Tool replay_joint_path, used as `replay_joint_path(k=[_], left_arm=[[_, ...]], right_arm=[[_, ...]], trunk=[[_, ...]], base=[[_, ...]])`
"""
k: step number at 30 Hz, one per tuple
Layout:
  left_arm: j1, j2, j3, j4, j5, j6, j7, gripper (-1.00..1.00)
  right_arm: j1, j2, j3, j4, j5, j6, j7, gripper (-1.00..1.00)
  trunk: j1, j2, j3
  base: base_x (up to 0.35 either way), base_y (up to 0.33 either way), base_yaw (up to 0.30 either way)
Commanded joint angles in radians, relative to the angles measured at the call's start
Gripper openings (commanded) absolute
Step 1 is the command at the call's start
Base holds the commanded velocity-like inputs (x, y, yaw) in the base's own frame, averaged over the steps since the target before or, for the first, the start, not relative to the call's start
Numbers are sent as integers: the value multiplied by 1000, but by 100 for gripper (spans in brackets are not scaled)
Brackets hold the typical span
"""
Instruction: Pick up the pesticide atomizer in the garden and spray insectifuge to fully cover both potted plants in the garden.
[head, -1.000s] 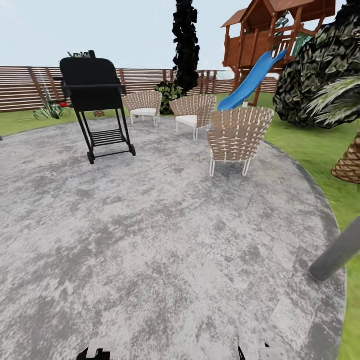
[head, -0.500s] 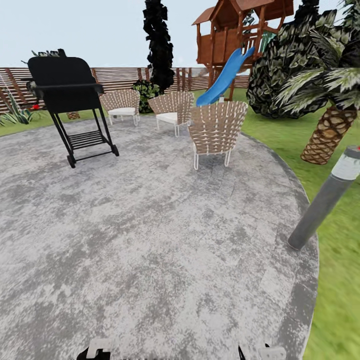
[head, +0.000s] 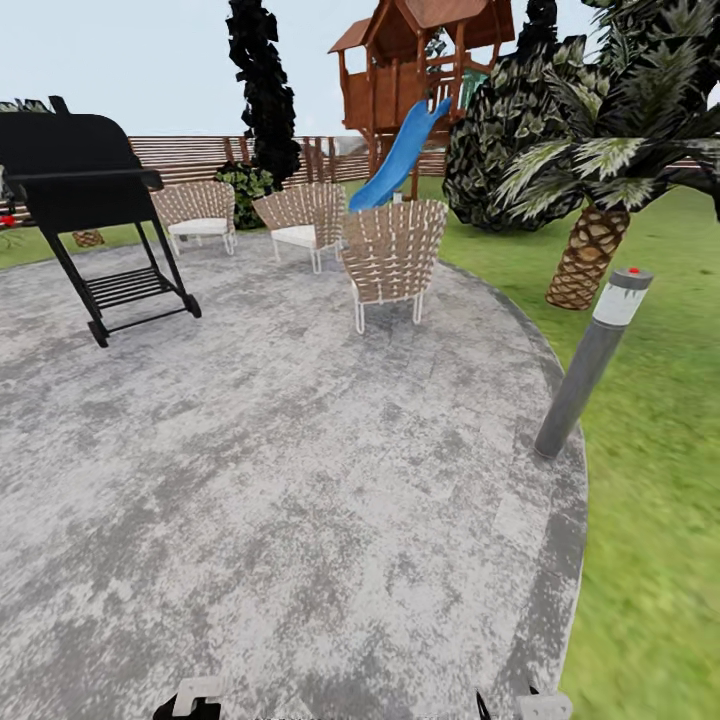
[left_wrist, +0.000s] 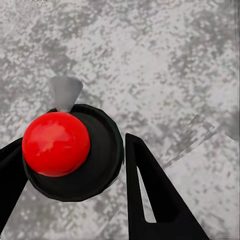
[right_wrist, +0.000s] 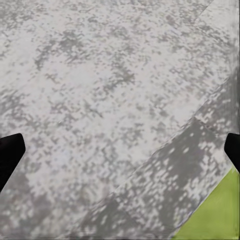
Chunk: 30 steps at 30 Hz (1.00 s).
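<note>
Left gripper (left_wrist: 75, 140) seen through its wrist camera with two black fingers (left_wrist: 150, 200) set partway apart, flanking a round black object (left_wrist: 102, 150) topped by a glossy red dome, a small grey cone poking out at one side; finger edges meeting the black rim in the picture, but whether truly clamped on it or merely framing it, cannot tell. Right gripper (right_wrist: 120, 145) spread wide, fingertips only at the two edges of its wrist view, nothing between them, nothing touched. Below both, mottled grey stone patio (head: 300, 480); in the right wrist view also a paler slab seam and a corner of bright grass. From the head camera, just the white-tipped ends of both grippers at the bottom edge, left (head: 195, 700) and right (head: 530, 705), with the red-domed object hidden there. Farther out: a black wheeled grill (head: 80, 200) at left, three wicker chairs (head: 390, 255) near the patio's far rim, a wooden play tower (head: 420, 60) with a blue slide (head: 400, 155), a tall dark tree (head: 260, 90), a palm (head: 600, 200), a grey bollard light (head: 590, 365) at the patio edge. Green lawn of the garden (head: 650, 450) wrapping the patio's right side, brown slat fence (head: 190, 155) behind.
</note>
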<state>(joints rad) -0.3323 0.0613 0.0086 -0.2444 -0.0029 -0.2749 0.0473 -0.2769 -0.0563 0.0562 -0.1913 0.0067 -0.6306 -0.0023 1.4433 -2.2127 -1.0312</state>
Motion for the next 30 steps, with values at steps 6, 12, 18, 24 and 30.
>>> replay_joint_path(k=[6,12,18,24,30], left_arm=[[0,0,1,1,0,-4,2,-100],[0,0,1,1,0,-4,2,-100],[-1,0,1,1,2,-5,3,-100],[-1,-1,0,0,4,-6,3,-100],[0,-1,5,0,10,-5,5,-100]], right_arm=[[-1,-1,5,1,-1,-3,-1,100],[-1,-1,5,1,-1,-3,-2,100],[-1,-1,5,1,-1,-3,-2,100],[-1,-1,4,1,-2,-3,-2,100],[-1,-1,4,1,-2,-3,-2,100]], trunk=[[0,0,-1],[0,0,-1],[0,0,-1],[0,0,-1],[0,0,-1]], base=[[-51,55,-267],[-3,3,-267],[0,0,-267],[0,0,-267],[0,0,-267]])
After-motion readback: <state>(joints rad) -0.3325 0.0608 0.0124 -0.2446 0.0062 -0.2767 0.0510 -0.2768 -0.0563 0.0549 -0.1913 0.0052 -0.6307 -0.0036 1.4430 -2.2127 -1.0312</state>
